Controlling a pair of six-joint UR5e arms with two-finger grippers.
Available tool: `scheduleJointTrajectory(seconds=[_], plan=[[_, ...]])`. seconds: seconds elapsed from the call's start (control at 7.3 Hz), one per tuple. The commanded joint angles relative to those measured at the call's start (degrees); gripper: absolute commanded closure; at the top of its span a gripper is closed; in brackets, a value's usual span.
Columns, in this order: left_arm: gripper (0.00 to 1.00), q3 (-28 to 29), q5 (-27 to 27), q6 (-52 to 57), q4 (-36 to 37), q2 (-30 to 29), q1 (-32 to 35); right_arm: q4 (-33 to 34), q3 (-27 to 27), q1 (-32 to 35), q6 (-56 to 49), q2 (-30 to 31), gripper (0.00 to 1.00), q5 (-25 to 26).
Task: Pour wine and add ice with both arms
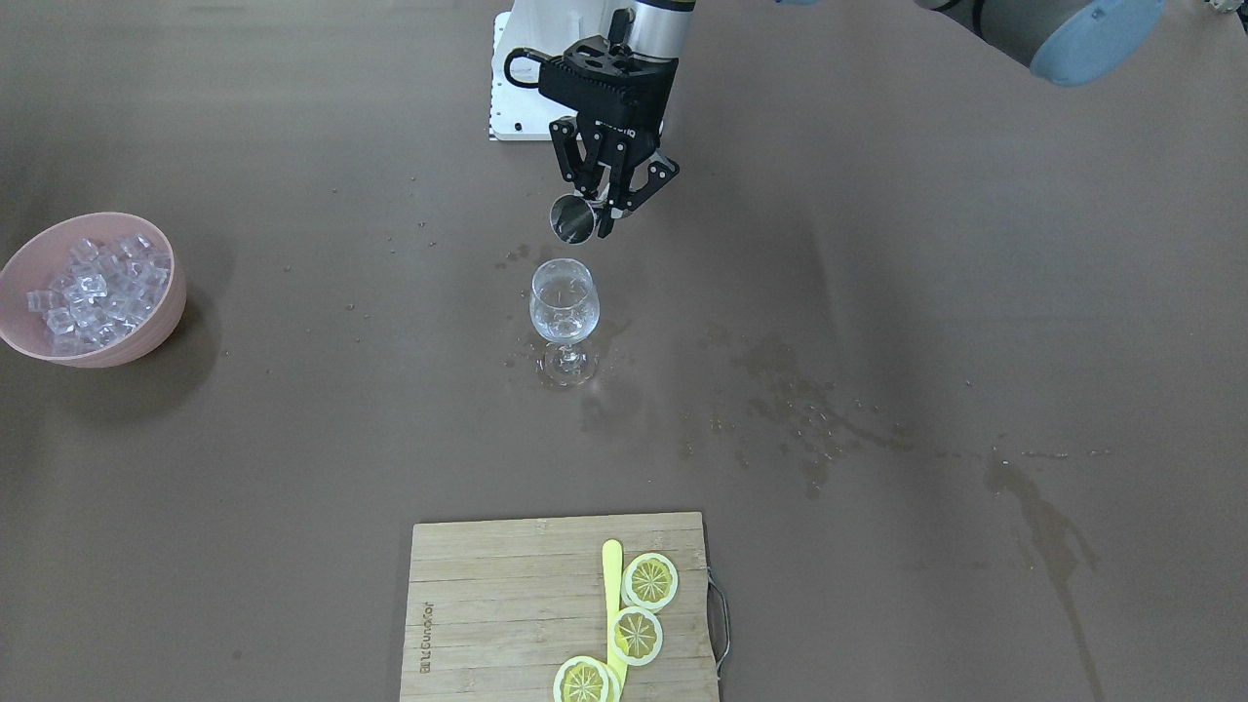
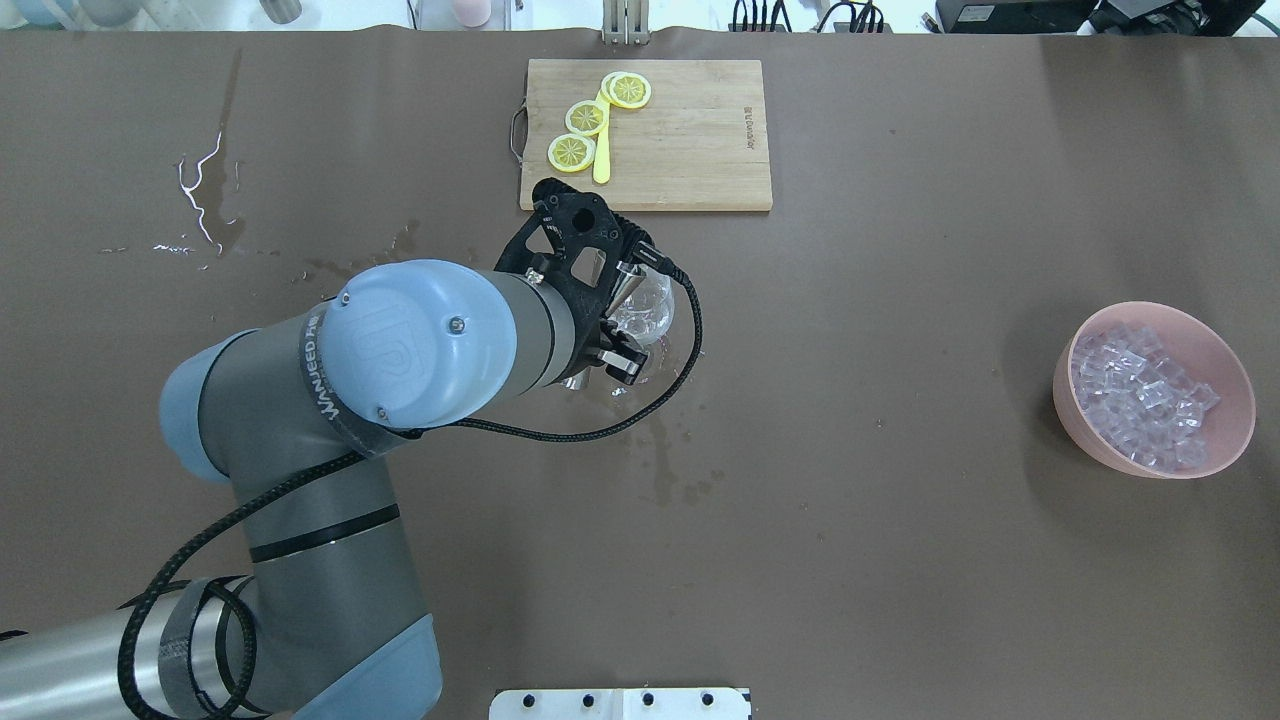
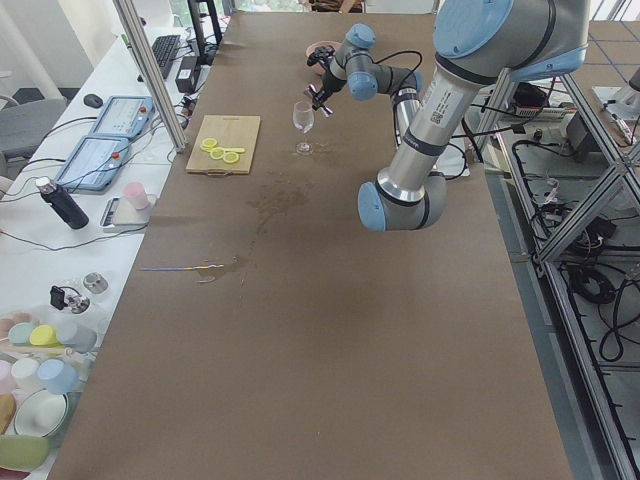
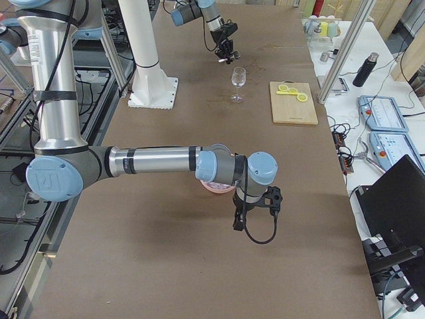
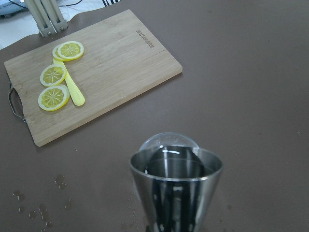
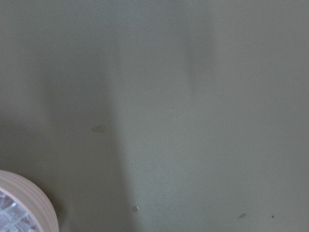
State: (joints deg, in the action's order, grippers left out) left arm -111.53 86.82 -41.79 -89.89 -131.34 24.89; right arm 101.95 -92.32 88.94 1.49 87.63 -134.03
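Observation:
My left gripper is shut on a steel jigger and holds it tilted just above and behind the rim of a clear wine glass, which stands at the table's middle. In the left wrist view the jigger fills the foreground, with the glass rim behind it. I cannot make out any wine. The ice lies in a pink bowl. My right gripper hangs above the table beside that bowl and shows only in the exterior right view; it is open.
A wooden cutting board with four lemon slices and a yellow knife lies across the table from the robot. Wet spill marks spread beside the glass. The white pedestal base stands behind the left gripper.

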Motion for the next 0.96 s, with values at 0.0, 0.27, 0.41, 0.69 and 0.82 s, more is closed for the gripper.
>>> scheduleJointTrajectory(seconds=[0.0,0.27,0.41,0.69,0.82], plan=[[1.00,0.1,2.0,0.7,2.6,-1.1,0.9,0.0,-0.1,0.0,0.0,0.0,0.00,0.0],[1.00,1.8,3.6,0.9,8.0,-5.1,1.4,0.0,0.0,0.0,0.0,0.0,0.00,0.0],[1.00,2.5,3.7,1.9,9.5,-6.3,1.6,0.0,0.0,0.0,0.0,0.0,0.00,0.0],[1.00,2.6,4.5,2.0,9.7,-6.2,2.2,0.0,0.0,0.0,0.1,0.0,0.00,0.0],[1.00,2.6,4.6,2.0,9.9,-6.3,2.1,0.0,0.0,0.0,0.0,0.0,0.00,-0.1]])
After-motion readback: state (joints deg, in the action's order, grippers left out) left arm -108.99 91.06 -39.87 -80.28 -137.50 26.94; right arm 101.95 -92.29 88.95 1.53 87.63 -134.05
